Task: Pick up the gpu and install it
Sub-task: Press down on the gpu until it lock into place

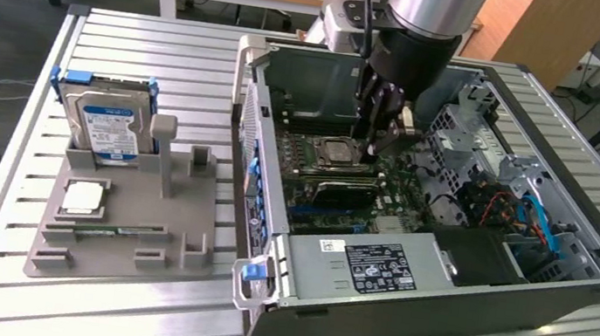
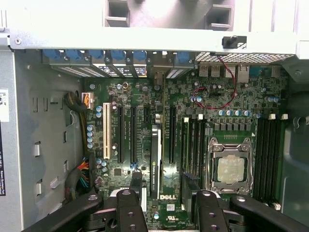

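The gpu (image 2: 155,162) stands on edge in a motherboard slot, seen from above as a thin dark card with a white edge. In the exterior view the gpu (image 1: 344,192) is a black card just in front of the CPU socket (image 1: 338,149), inside the open computer case (image 1: 564,298). My gripper (image 1: 380,147) hangs inside the case, just above the board and slightly behind the card. In the wrist view the gripper (image 2: 169,215) is open. Its two black fingers (image 2: 129,212) stand apart on either side of the card's line, with nothing clamped between them.
On the exterior view's left, a grey parts holder (image 1: 112,252) carries a silver hard drive (image 1: 108,125), a square chip (image 1: 81,197) and a narrow green memory stick (image 1: 109,229). The case walls, power supply (image 1: 374,267) and drive cage (image 1: 538,228) close in around the gripper.
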Motion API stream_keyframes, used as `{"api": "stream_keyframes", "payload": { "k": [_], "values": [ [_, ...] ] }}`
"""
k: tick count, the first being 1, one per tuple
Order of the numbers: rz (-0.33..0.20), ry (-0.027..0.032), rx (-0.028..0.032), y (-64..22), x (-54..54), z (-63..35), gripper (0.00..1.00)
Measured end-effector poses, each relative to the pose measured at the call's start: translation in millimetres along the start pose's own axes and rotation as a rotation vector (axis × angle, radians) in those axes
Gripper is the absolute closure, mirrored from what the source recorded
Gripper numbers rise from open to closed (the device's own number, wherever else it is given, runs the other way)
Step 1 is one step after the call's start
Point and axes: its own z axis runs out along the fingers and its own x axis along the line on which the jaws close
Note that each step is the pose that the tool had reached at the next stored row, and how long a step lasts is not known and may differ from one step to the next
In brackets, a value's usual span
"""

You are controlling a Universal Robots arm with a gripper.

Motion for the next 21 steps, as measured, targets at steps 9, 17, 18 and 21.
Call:
{"api": "stream_keyframes", "payload": {
  "k": [9, 17, 18, 21],
  "values": [
    [0.0, 0.0, 0.0, 0.0, 0.0, -0.2, 0.85],
    [0.0, 0.0, 0.0, 0.0, 0.0, -0.4, 0.89],
    [0.0, 0.0, 0.0, 0.0, 0.0, -0.4, 0.89],
    [0.013, 0.0005, 0.0002, 0.0, 0.0, 0.5, 0.89]
  ]
}}
